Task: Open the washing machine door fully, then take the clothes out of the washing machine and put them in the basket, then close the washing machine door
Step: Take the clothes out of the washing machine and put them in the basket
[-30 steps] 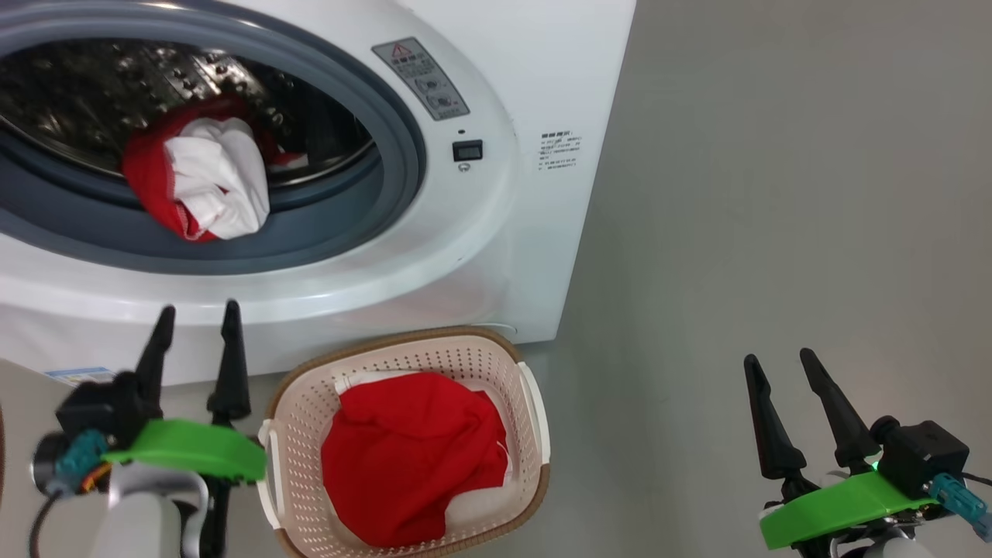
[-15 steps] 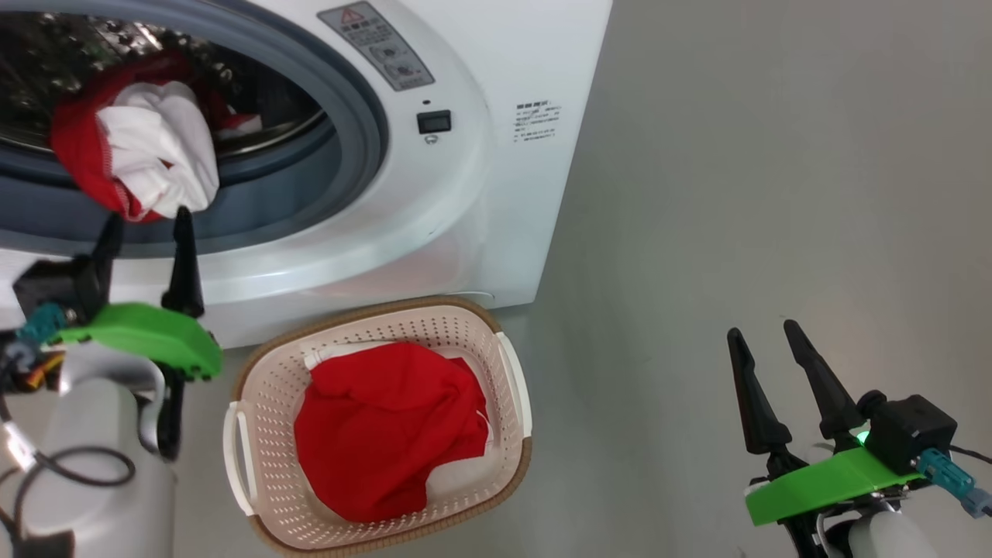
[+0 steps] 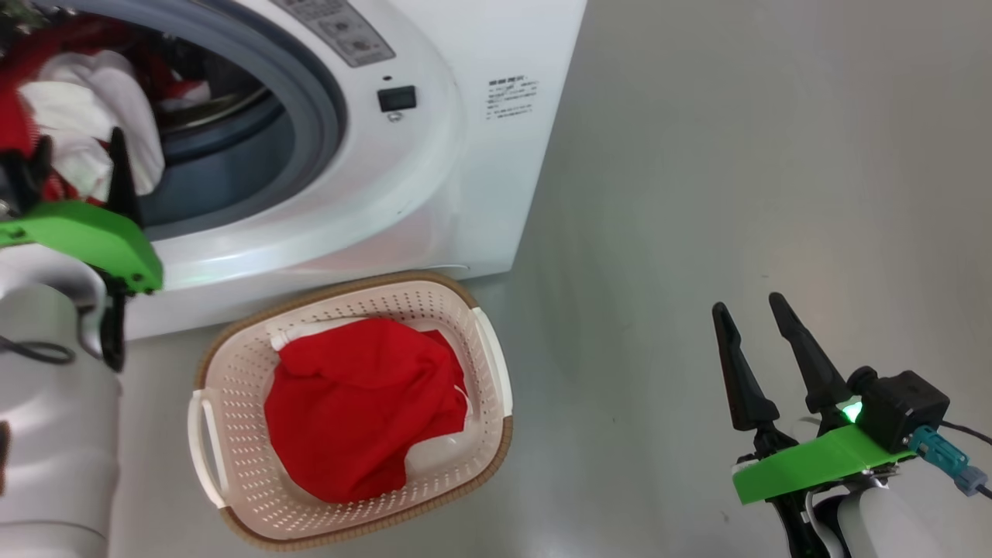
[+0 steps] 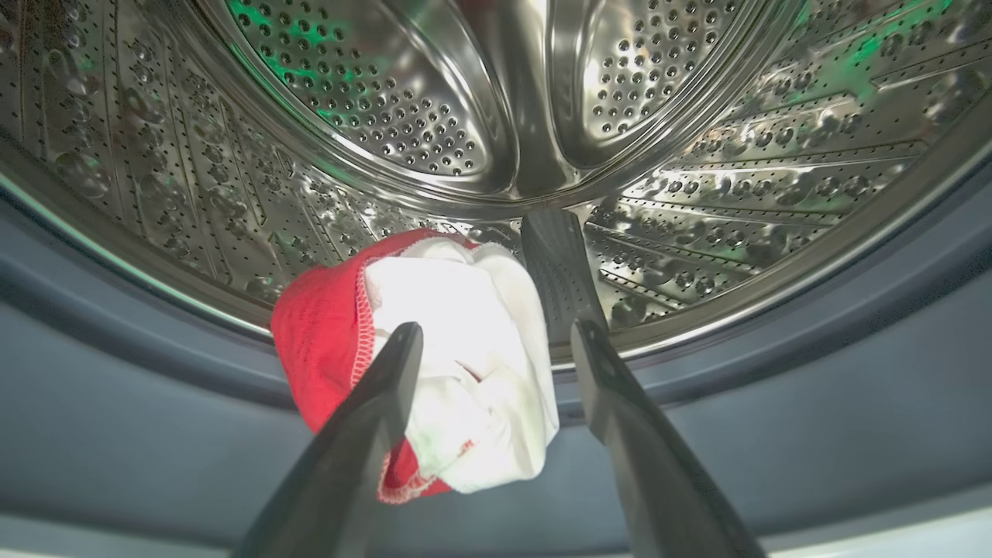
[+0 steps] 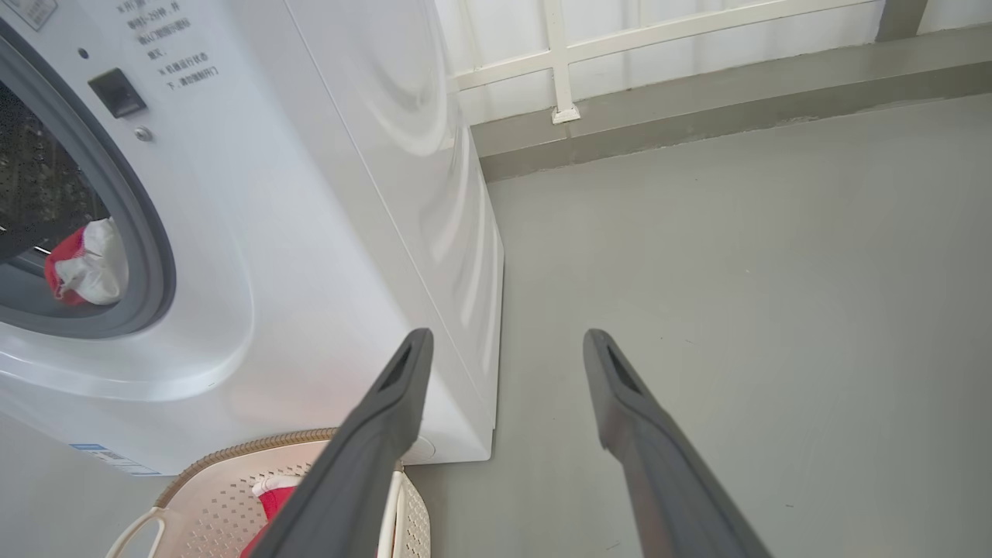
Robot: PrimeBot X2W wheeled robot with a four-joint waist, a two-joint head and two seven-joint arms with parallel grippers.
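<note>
Apart and empty, the fingers of the left gripper (image 4: 496, 333) sit just before the red-and-white clothes (image 4: 473, 387) hanging over the rubber ring (image 4: 155, 403) of the washing machine (image 3: 434, 178). Another red garment (image 3: 356, 403) lies in the basket (image 3: 240, 465) at the machine's foot. To the machine's right, the right gripper (image 3: 748, 306) hovers with its fingers spread, holding nothing.

Nothing here can be read with certainty. The white front of the washing machine (image 3: 465, 194) carries a small block of dark printed lines (image 3: 511, 97) near its right edge. The right wrist view shows them as several short rows of characters, too small to make out. A grey label (image 3: 333, 31) higher on the front holds pictograms and fine print, all illegible. A blue-and-white sticker (image 5: 105, 457) low on the cabinet is blurred.
</note>
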